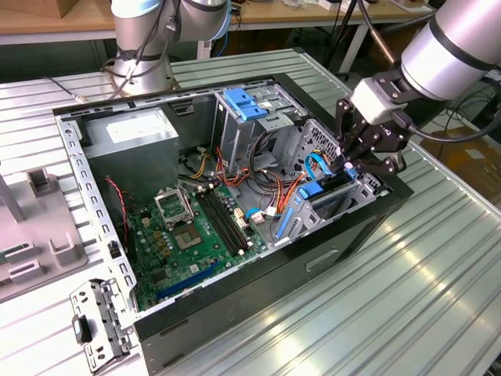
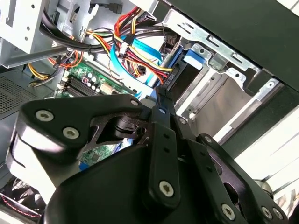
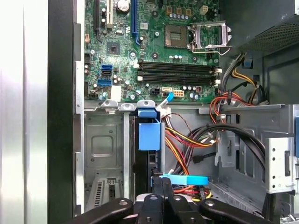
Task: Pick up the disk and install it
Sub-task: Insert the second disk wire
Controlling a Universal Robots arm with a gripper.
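Open black desktop computer case (image 1: 258, 274) lies on its side on the ribbed metal table (image 1: 407, 298). The black linkage gripper (image 1: 350, 166) sits at the case's drive cage, roughly 3 o'clock in the exterior view. The disk, a dark flat drive in blue plastic rails (image 3: 148, 135), stands edgewise in the bay beside the green motherboard (image 3: 154, 51). Fingers drawn narrow against its end; whether they clamp it, cannot tell. Judged: pickup done, seating nearly finished.
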